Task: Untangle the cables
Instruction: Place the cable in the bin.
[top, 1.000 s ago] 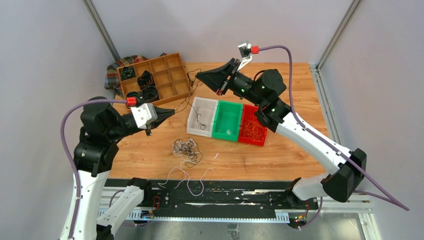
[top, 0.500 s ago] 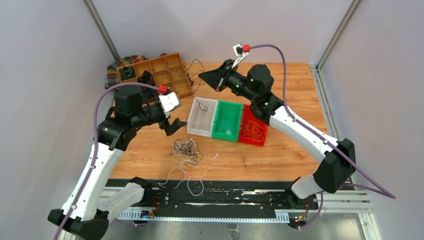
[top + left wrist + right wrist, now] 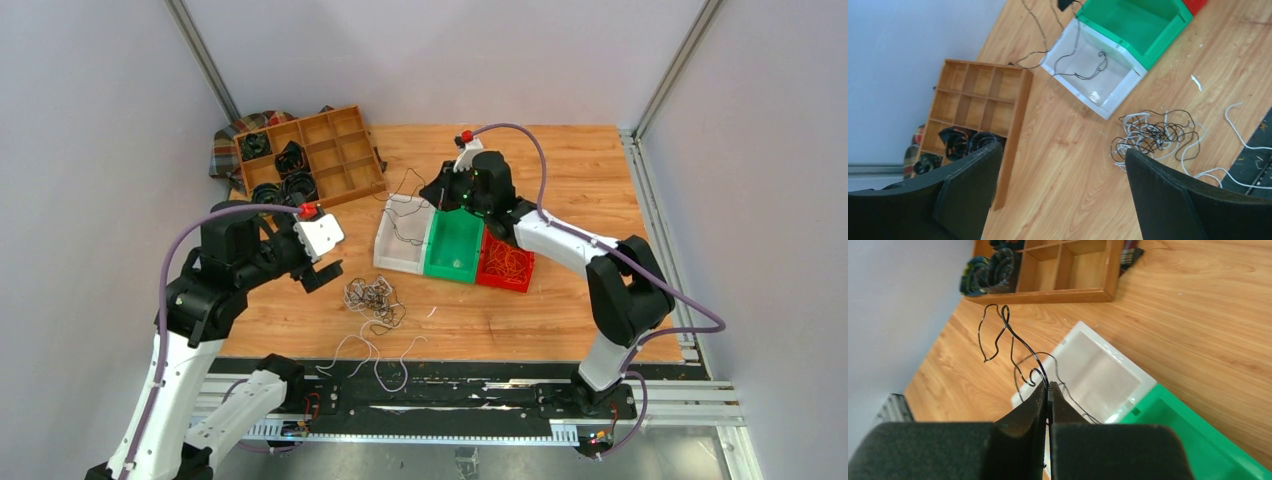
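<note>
A tangle of thin black and white cables (image 3: 375,297) (image 3: 1153,137) lies on the wood in front of the bins. My left gripper (image 3: 325,272) (image 3: 1062,150) hovers just left of the tangle, open, with only bare table between its fingers. My right gripper (image 3: 432,195) (image 3: 1048,385) is shut on a thin black cable (image 3: 1008,330) (image 3: 405,185) above the far edge of the white bin (image 3: 385,255) (image 3: 1098,370). The cable's lower end trails into that bin (image 3: 1083,65). Orange cables (image 3: 508,262) fill the red bin.
A green bin (image 3: 455,243) (image 3: 1138,25) (image 3: 1173,435) sits between the white and red bins. A wooden compartment tray (image 3: 310,155) (image 3: 983,100) (image 3: 1068,270) with black coiled rolls (image 3: 990,270) stands far left on a plaid cloth. Loose white cable (image 3: 375,355) lies at the table's near edge.
My left gripper opened, let go of the black cable and drew back toward the tangle. The right gripper came down toward the white bin, still holding the cable.
</note>
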Controlling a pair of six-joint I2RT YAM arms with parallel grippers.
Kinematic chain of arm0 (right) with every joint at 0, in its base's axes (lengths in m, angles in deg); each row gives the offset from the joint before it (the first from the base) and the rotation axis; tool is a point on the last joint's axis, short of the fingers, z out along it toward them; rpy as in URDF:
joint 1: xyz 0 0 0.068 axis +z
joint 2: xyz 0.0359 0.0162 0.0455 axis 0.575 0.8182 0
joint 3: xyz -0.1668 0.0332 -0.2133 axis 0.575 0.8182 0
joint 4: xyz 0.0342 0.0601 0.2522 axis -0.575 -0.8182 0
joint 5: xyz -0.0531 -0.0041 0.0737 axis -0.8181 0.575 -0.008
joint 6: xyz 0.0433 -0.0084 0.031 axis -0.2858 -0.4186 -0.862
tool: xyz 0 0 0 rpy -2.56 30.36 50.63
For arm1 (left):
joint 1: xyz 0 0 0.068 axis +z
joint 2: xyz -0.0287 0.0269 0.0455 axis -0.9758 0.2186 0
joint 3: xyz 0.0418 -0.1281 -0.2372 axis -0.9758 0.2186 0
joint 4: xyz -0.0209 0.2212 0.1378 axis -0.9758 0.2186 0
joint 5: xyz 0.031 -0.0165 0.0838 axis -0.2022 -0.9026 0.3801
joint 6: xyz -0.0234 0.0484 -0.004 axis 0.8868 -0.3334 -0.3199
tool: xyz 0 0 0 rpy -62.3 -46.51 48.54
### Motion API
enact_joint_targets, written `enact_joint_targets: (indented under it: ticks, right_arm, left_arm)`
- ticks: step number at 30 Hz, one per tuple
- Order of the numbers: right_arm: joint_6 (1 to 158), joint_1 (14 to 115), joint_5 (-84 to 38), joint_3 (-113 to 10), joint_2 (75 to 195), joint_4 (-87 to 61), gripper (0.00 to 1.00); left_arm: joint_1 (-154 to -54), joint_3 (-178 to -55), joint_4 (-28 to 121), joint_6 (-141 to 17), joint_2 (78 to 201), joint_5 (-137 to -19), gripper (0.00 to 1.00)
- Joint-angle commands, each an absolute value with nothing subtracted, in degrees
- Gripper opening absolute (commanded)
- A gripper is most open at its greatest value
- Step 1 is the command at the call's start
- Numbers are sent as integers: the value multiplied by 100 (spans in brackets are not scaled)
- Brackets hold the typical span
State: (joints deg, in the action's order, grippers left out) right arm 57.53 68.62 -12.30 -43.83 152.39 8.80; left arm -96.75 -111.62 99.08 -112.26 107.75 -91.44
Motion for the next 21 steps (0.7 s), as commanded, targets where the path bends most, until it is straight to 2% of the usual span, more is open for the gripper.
enact_joint_targets:
  ticks: [1, 12, 21]
  right_arm:
    - [6715, 6876, -1756, -4247, 14951, 671, 1]
    - [8510, 7548, -3670, -4593, 14866, -1505, 1]
    - [9408, 8128, -4498, -5946, 15885, -2584, 1]
  left_arm:
    - [-9701, -11562, 9941, -11190, 10856, -8692, 98]
    - [-9706, -11680, 9700, -11131, 11050, -8517, 99]
    - [-9695, -11874, 9770, -11201, 11082, -8301, 100]
